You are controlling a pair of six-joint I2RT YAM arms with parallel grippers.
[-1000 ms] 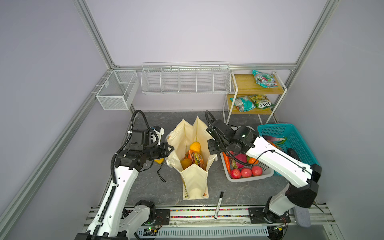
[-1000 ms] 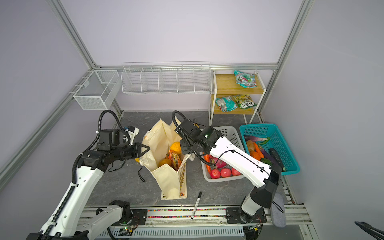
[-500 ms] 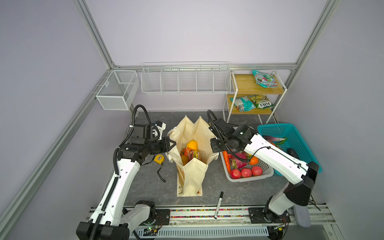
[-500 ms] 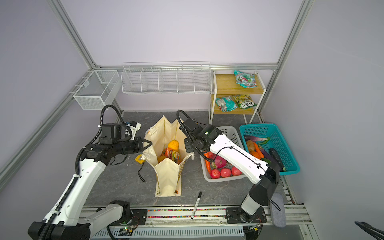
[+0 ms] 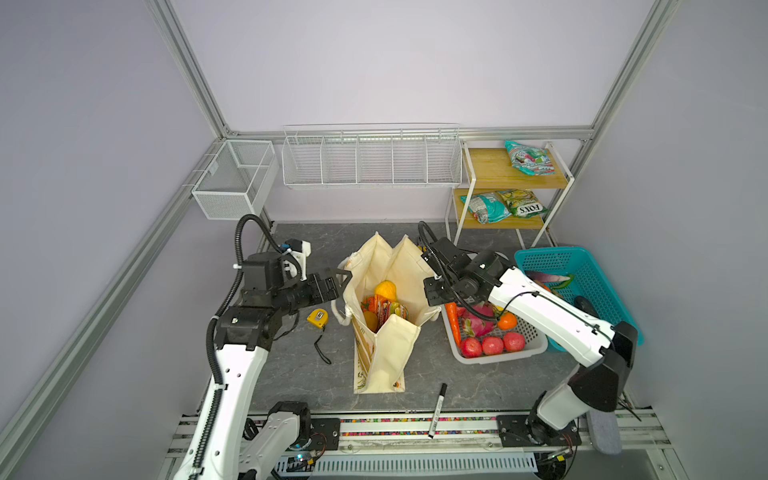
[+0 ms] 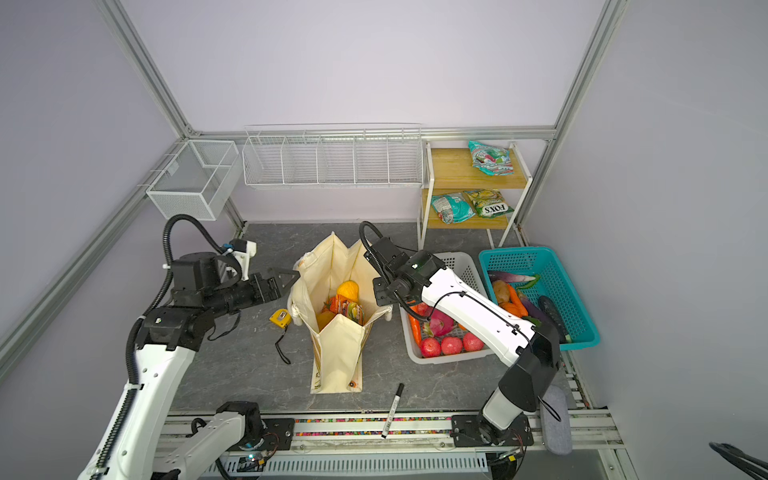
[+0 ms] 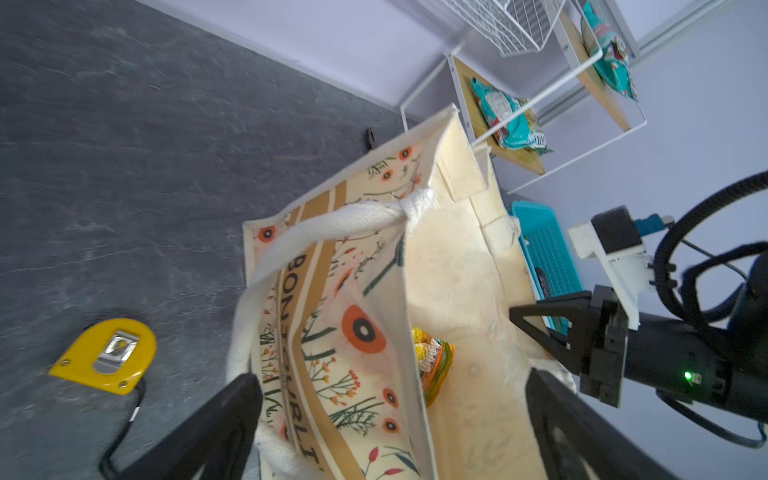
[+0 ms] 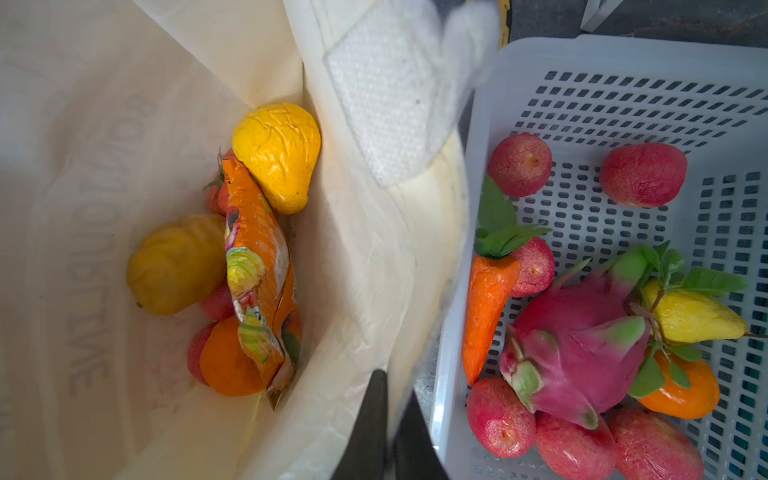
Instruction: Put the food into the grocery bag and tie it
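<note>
Tote, cream floral canvas, mid-worktop, holding yellow toy pear and glossy orange snack packet; left pincer spread astride one wall, right pincer pressed together at opposite rim.

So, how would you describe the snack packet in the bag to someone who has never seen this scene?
Find the cream floral tote bag standing open in the middle of the dark table. Inside it, among round toy fruit, the snack packet stands on edge beside a yellow pear: the only flat, glossy, printed thing there.
</note>
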